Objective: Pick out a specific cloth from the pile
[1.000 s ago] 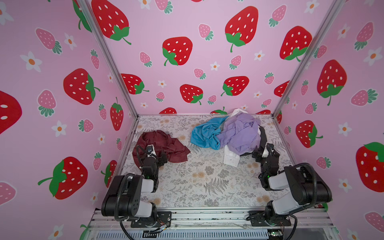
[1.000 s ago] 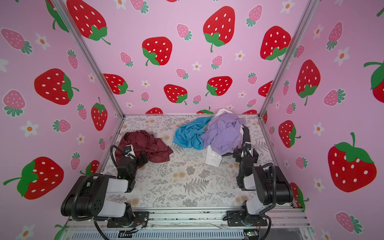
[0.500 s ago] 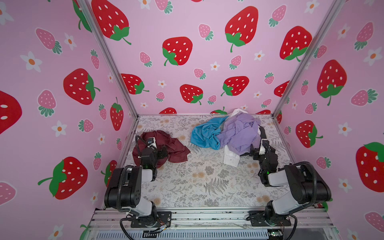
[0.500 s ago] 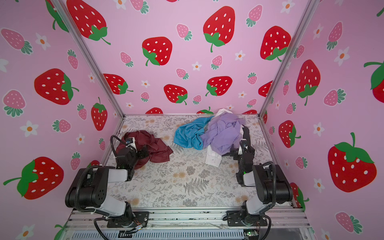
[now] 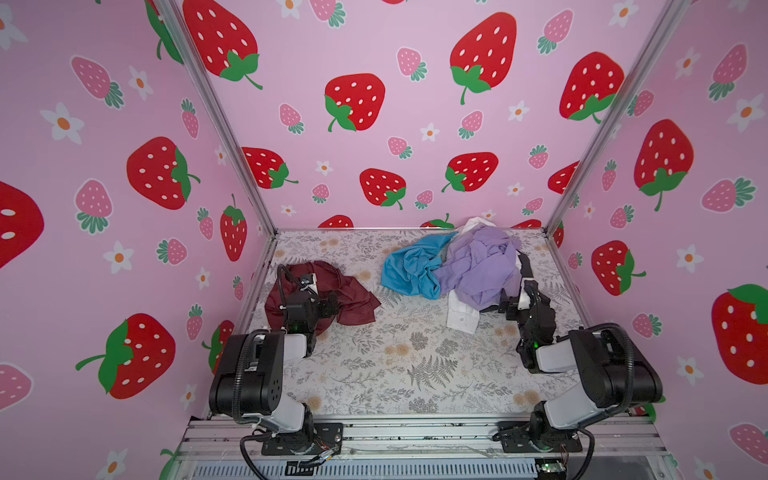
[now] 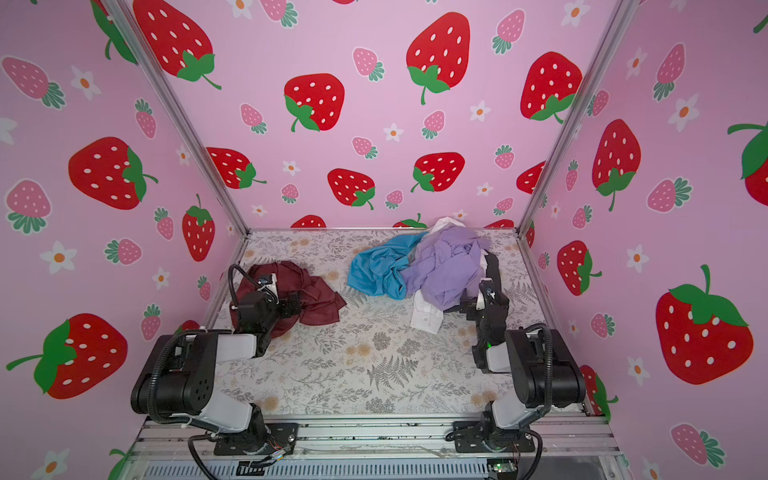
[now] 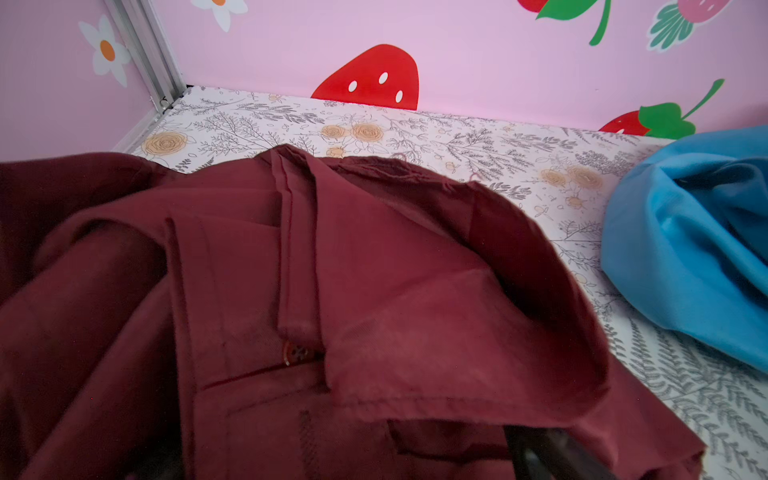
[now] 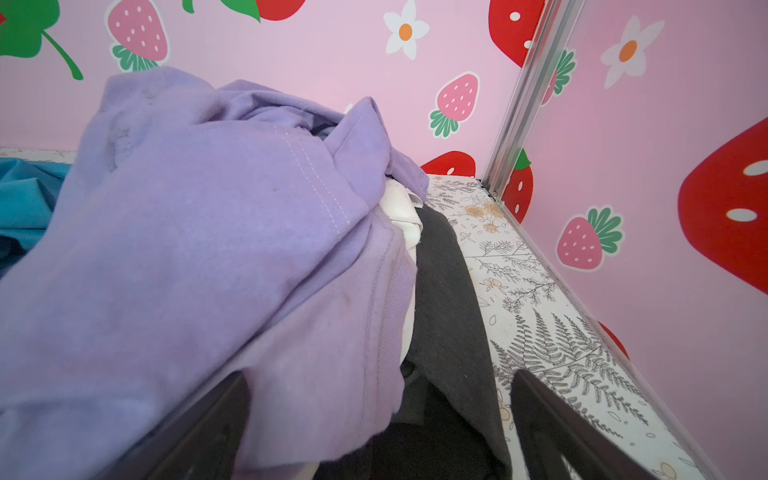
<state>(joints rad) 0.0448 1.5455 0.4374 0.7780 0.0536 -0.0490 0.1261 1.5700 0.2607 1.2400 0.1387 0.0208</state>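
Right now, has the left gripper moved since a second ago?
Yes. The left gripper has crept toward the back wall, farther over the maroon cloth.

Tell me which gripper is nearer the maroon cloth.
Left. The left gripper is right over the maroon cloth; the right gripper is well apart from it, at the pile's lavender edge.

Five garments lie on one floral-print table (image 5: 415,374). One maroon garment (image 5: 353,303) sits by itself. The other four make one pile (image 6: 440,270): one bright blue cloth (image 5: 409,270), one lavender fleece garment (image 5: 482,266), one white shirt (image 5: 461,318) and one dark grey garment (image 8: 449,311). There are two robot arms, one left arm (image 5: 249,374) and one right arm (image 5: 611,370). Three strawberry-print walls (image 5: 374,41) and two aluminium corner posts (image 5: 216,124) stand around the table.
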